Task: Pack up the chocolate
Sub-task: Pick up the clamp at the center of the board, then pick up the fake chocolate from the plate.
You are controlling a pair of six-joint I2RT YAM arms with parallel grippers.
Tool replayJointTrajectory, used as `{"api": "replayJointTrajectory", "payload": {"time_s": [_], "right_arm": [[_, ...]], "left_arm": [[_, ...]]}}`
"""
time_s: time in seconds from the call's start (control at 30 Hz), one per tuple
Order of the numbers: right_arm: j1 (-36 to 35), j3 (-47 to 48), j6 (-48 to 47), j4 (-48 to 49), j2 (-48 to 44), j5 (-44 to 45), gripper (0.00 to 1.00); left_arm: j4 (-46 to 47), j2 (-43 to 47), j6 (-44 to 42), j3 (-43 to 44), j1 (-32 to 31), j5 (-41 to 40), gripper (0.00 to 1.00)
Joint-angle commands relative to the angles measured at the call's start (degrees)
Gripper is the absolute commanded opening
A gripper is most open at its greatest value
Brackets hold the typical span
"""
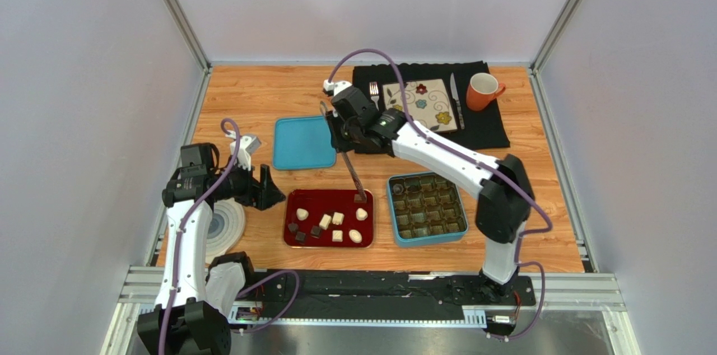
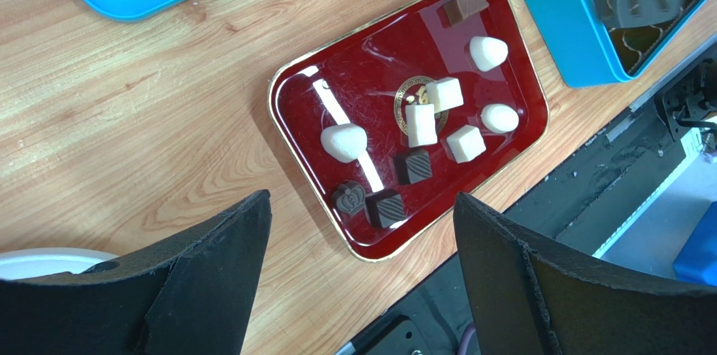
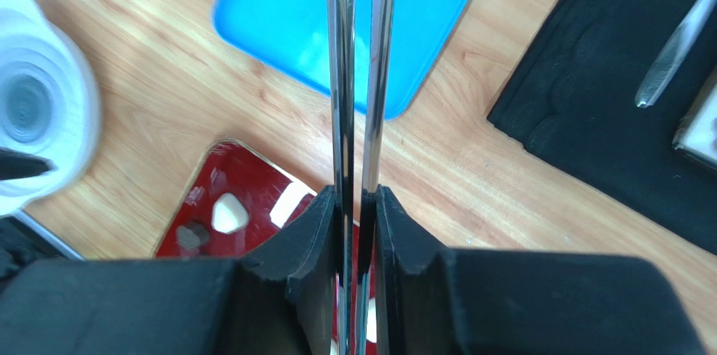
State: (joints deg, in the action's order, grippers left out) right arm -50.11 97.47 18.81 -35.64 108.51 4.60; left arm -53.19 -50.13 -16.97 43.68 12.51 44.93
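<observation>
Several white and dark chocolates (image 2: 420, 124) lie on a red tray (image 2: 294, 95) near the table's front. My right gripper (image 1: 341, 132) is shut on a pair of metal tongs (image 3: 358, 78), whose arms are squeezed close together. The tongs (image 1: 353, 172) slant down to a dark chocolate (image 1: 362, 199) at the tray's far right corner; whether the tips hold it I cannot tell. An open blue tin (image 1: 392, 204) with dividers stands to the right of the tray. My left gripper (image 2: 362, 198) hangs open beside the tray's far left corner, holding nothing.
A blue lid (image 1: 304, 142) lies behind the tray. A white round bowl sits left of the tray under my left arm. At the back, a black mat (image 1: 492, 124) carries a flowered square plate (image 1: 421, 105), cutlery and an orange mug (image 1: 483, 90).
</observation>
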Motion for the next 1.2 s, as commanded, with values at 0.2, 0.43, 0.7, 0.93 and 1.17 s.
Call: {"api": "replayJointTrajectory", "payload": {"time_s": [0.2, 0.43, 0.7, 0.93, 1.17], "right_arm": [[-10.6, -33.3, -6.7, 45.8, -25.2, 22.0, 0.08], [-17.3, -51.6, -9.4, 73.8, -28.5, 26.2, 0.03], [-21.2, -46.8, -8.5, 76.4, -26.2, 19.0, 0.04], [-21.6, -41.9, -5.6, 75.1, -21.1, 12.4, 0.04], [-21.6, -40.5, -2.6, 69.8, -20.5, 6.8, 0.04]], "left_arm": [[-0.8, 1.2, -1.4, 2.9, 0.2, 1.4, 0.88], [2.3, 0.2, 1.3, 3.3, 0.3, 3.8, 0.88], [11.4, -6.7, 11.5, 7.3, -9.2, 1.5, 0.84], [14.8, -8.5, 14.3, 12.0, -13.7, -4.6, 0.83], [15.0, -8.8, 12.6, 13.6, -13.7, -7.3, 0.83]]}}
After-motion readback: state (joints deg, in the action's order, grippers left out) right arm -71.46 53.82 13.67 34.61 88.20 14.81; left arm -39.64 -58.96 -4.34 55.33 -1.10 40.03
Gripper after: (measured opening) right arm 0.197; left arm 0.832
